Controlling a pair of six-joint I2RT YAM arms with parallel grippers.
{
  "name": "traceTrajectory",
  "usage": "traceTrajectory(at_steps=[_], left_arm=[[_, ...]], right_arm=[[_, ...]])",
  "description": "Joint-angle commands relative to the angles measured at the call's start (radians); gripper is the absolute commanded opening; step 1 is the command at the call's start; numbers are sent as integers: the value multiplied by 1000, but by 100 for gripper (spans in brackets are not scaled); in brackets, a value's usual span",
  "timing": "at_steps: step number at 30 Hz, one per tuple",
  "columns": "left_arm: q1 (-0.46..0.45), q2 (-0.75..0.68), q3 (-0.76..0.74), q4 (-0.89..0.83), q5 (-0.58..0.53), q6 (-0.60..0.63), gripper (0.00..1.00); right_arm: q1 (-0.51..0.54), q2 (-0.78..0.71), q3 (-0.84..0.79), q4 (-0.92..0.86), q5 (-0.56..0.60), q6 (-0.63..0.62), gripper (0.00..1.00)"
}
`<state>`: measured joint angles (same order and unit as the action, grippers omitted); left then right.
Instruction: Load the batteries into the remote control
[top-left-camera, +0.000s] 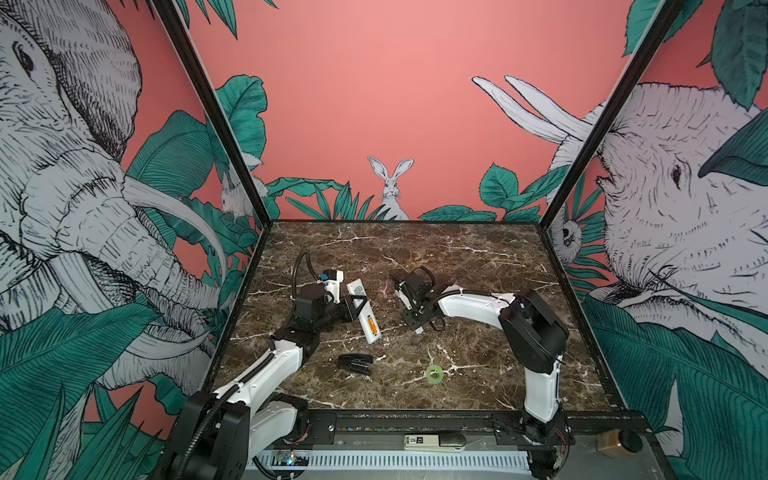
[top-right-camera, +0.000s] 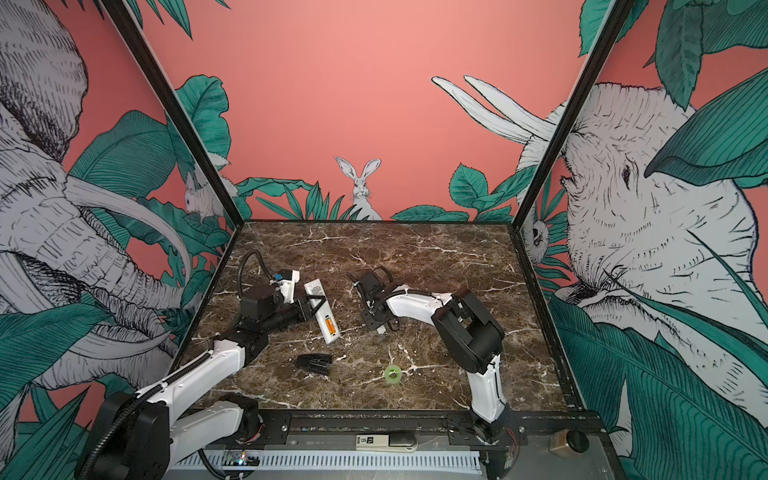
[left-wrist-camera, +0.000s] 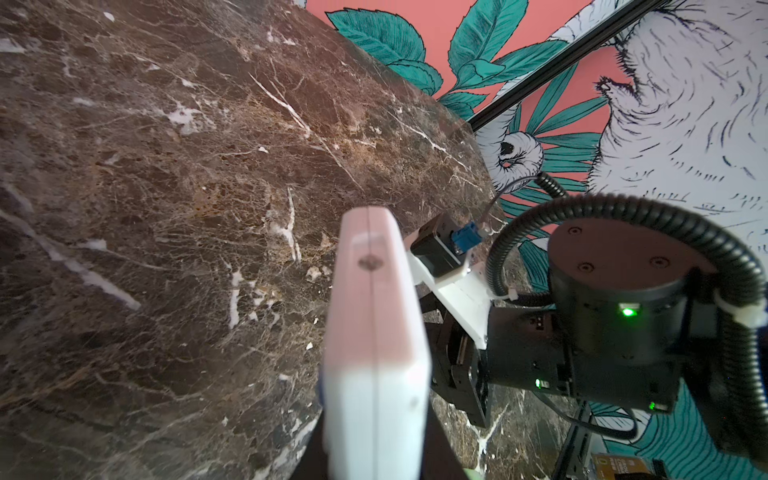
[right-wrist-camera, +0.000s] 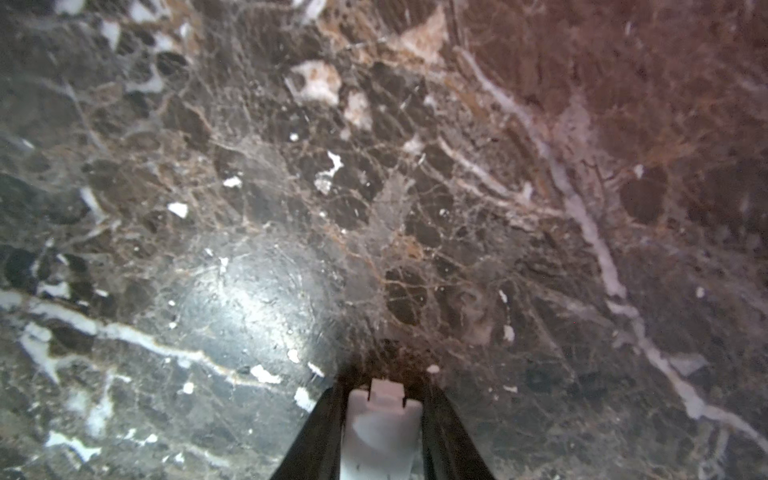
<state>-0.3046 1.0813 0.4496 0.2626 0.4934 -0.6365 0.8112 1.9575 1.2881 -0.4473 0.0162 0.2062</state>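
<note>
Remote control (top-left-camera: 368, 320) held back-up, left of centre above marble table (top-left-camera: 457, 257). Left gripper (top-left-camera: 360, 302) clamped towards its far end. Orange batteries (top-left-camera: 375, 331) sit in open compartment at its near end. Right gripper (right-wrist-camera: 380, 388) pinches white cover piece (right-wrist-camera: 380, 436), close over table.

Your brown marble table (top-left-camera: 457, 257) carries a black stapler (top-left-camera: 354, 364) near its front edge, toward the left. A green tape ring (top-left-camera: 434, 372) lies by that edge's middle, apart from the stapler.

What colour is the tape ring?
The tape ring is light green; a top view shows it best.
</note>
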Motion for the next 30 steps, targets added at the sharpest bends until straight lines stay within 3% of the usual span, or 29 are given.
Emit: traceTrajectory(at_steps=[1,9,30], left_arm=[[7,-19,-4,17,11,-6,0],[8,1,3,19,6,-19,0],[7,0,9,12,5,-11,0]], right_arm=[[3,18,5,-41,30,-12,32],[5,12,0,-60,58,-33,29],[13,6,-9,-86,86,-41,42]])
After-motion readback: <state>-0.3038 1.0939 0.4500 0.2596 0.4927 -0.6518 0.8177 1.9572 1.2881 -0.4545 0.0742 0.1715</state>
